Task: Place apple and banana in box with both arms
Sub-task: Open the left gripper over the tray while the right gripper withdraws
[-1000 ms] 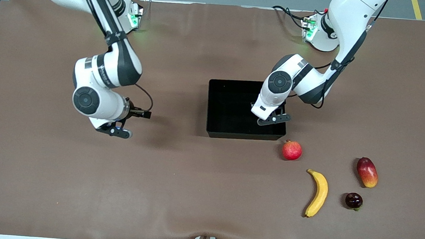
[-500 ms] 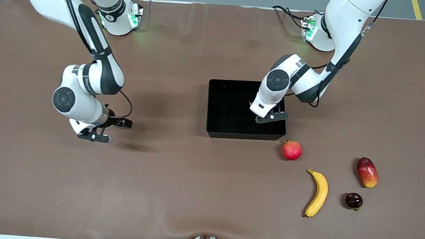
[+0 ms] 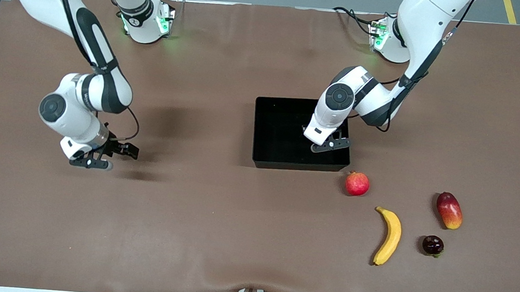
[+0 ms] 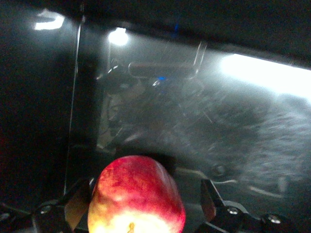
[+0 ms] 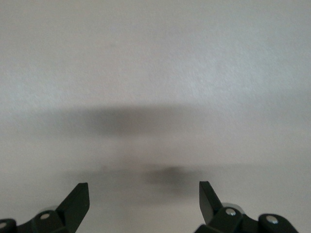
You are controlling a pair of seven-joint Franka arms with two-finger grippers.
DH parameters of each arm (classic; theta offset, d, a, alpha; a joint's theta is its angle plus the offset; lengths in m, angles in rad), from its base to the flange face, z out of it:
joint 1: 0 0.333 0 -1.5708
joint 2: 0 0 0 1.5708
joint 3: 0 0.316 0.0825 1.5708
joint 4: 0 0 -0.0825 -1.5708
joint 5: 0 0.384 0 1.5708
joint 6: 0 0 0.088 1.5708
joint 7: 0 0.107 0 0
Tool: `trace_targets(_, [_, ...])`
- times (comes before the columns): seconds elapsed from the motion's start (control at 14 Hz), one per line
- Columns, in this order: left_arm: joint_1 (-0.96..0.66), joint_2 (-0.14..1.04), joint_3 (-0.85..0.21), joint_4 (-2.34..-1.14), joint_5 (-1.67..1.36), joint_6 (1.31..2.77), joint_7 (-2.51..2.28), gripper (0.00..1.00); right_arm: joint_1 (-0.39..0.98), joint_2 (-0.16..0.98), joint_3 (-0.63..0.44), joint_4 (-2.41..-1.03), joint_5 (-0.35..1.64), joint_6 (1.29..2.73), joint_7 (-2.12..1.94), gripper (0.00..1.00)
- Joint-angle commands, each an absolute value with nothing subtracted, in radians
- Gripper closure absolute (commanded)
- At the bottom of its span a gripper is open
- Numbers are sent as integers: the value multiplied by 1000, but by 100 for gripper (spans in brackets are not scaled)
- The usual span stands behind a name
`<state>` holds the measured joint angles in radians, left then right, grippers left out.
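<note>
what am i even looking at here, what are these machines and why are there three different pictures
These are two white robot arms fixed to a brown table. The big picture looks down from a camera across the table. The two others come from a camera on each arm's wrist.

The left tool hangs over the black box. Its wrist camera shows a red apple between its open fingers, with a gap on one side, so it is not clamped. The right tool is open and empty, over bare table toward the right arm's end.

Nearer the front camera than the box lie a pink-red round fruit, a banana, a mango and a small dark fruit.
</note>
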<state>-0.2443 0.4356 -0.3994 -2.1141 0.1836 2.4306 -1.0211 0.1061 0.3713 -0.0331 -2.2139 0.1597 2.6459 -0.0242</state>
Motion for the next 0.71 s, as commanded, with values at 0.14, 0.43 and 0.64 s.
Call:
trace_targets(0.14, [-248,305,-403,-2005,210,2218,-1075,0,14,232,-18,-2376,150,2701,-171,0])
trace_targets(0.43, [-227,293,-391,-1807,207,1944,-1000,0,-44,121,-18,-2457,150,2697,-248,0])
trace_targets(0.64, [-93,295,-391,-1753,207,1908,-802,0,-40,66,-18,-2462,150,2630,-235,0])
